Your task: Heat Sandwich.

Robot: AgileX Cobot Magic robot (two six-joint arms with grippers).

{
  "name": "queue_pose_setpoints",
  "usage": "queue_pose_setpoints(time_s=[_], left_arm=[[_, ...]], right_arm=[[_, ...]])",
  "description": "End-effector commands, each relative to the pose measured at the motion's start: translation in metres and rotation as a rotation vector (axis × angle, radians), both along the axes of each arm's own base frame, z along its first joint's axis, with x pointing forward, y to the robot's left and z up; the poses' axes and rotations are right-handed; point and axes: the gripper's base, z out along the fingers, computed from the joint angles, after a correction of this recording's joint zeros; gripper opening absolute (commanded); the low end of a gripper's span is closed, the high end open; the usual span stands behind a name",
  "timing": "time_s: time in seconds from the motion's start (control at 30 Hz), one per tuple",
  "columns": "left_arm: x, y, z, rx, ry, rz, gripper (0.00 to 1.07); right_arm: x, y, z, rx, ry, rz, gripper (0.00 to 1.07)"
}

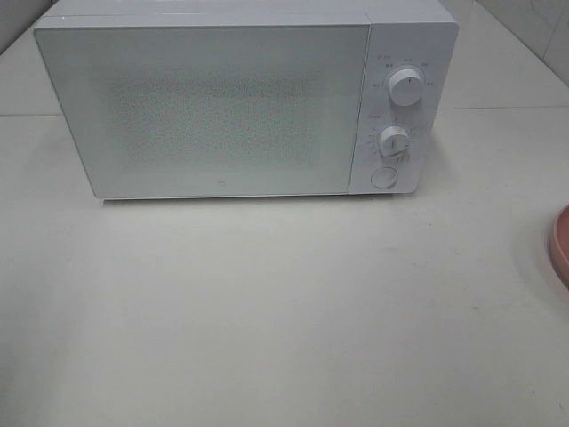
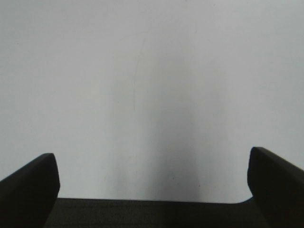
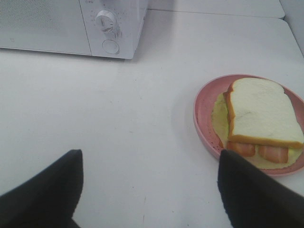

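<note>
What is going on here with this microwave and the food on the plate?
Nothing is being handled yet. A white microwave oven sits on the pale table with its door shut. A white-bread sandwich with orange slices showing at its edge lies on a round pink plate to the right of the oven. The right gripper is open, short of the plate and touching nothing. The left gripper is open too, over bare table.
</note>
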Motion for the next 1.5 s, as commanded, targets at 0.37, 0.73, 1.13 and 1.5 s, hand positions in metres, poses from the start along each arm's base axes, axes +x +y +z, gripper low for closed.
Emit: queue_pose_setpoints(time_s=[0.37, 0.73, 1.13, 1.5], left_arm=[[-0.057, -0.003, 0.011, 0.002, -0.379, 0.000, 1.01], [-0.068, -0.003, 0.011, 0.002, -0.450, -0.001, 1.01], [-0.068, -0.003, 0.011, 0.002, -0.450, -0.001, 1.01], [-0.068, -0.003, 0.011, 0.002, -0.450, -0.001, 1.01]], right_arm=[[-0.003, -0.001, 0.000, -0.001, -0.033, -0.008, 0.76], [-0.003, 0.000, 0.000, 0.001, -0.033, -0.007, 0.76], [-0.003, 0.000, 0.000, 0.001, -0.033, -0.007, 0.76], [-0.003, 0.000, 0.000, 0.001, -0.033, -0.007, 0.76]])
